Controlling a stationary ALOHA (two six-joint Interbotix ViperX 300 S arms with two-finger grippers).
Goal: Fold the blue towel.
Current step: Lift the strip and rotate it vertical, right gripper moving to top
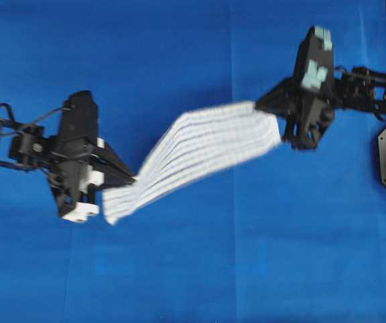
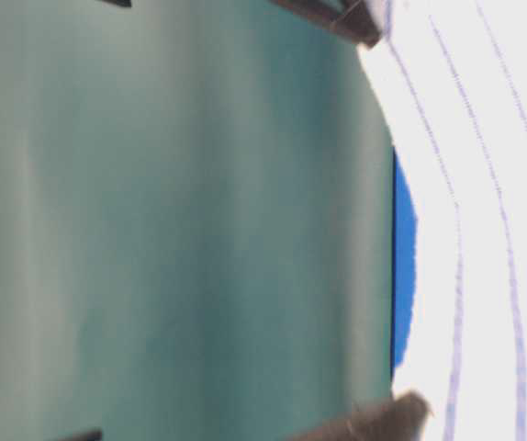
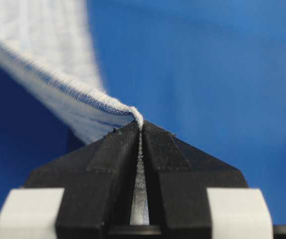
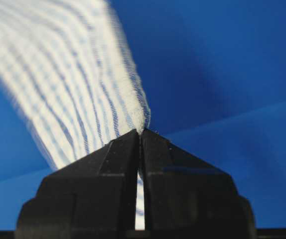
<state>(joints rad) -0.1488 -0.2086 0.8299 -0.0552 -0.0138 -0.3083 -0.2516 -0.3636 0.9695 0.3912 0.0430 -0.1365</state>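
Blue towel (image 1: 200, 145) hung clear of the blue table covering (image 1: 179, 269), stretched between both arms from lower left to upper right. Left gripper (image 3: 141, 124) and right gripper (image 4: 142, 130) are each pinched tight on a hemmed corner. The sagging, twisting span suggests light, limp cloth; hold corners or hems, since mid-fabric would likely bunch

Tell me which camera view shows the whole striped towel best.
The overhead view: the blue towel hangs stretched between the left gripper and the right gripper, both ends visible. The wrist views show only the pinched corners in shut jaws; the table-level view shows a close part.
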